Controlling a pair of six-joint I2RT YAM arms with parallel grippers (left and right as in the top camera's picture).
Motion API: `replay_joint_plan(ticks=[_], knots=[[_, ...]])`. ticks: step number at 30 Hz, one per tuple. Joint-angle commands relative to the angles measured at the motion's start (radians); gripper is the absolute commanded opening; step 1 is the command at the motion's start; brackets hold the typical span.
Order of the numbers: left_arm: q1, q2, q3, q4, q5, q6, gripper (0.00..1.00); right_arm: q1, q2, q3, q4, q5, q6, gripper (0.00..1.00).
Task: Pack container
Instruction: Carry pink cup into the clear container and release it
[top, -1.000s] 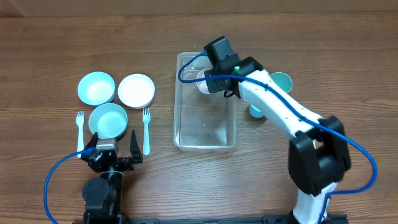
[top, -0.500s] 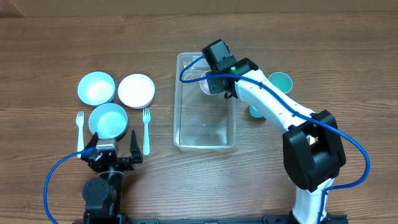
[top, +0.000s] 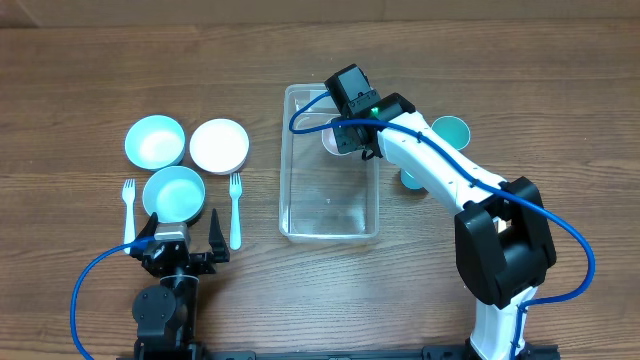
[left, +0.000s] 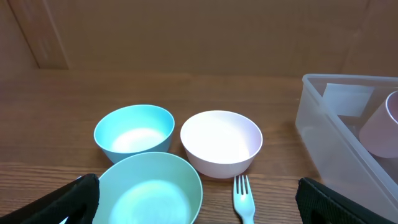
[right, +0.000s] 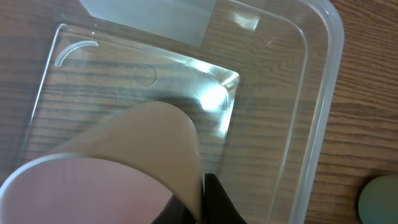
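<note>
The right pincer (right: 198, 208) is clamping the wall of a pale pink cup (right: 124, 155). The container (top: 284, 170) is lying directly beneath this pincer on the desk (top: 100, 60), its far end under the cup (the rest stretching back toward the arm's base). The left pincer (top: 183, 235), fingers spread apart, is gripping nothing, with the container ahead to its right.

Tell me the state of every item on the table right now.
container: open, only the pink cup inside.
pink cup: held inside the container.
right gripper: shut on pink cup.
left gripper: open, empty.
blue bowl: upright, empty.
white bowl: upright, empty.
green bowl: upright, empty.
left fork: lying flat.
right fork: lying flat.
teal cup: upright, empty.
</note>
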Motion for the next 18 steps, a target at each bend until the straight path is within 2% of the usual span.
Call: replay_joint_plan(ticks=[1,13,14,16,18], knots=[[0.005,-0.008,-0.003,0.003,0.008,-0.017,1.0,-0.002,-0.018,0.023,-0.008,-0.024,0.005,0.07],[0.005,-0.008,-0.003,0.003,0.008,-0.017,1.0,-0.003,-0.018,0.031,-0.058,-0.077,0.058,0.07],[0.005,-0.008,-0.003,0.003,0.008,-0.017,1.0,-0.002,-0.018,0.031,-0.057,-0.08,0.057,0.09],[0.005,-0.008,-0.003,0.003,0.008,-0.017,1.0,-0.003,-0.018,0.031,-0.056,-0.09,0.057,0.23],[0.005,-0.008,-0.003,0.003,0.008,-0.017,1.0,-0.002,-0.018,0.031,-0.056,-0.091,0.057,0.29]])
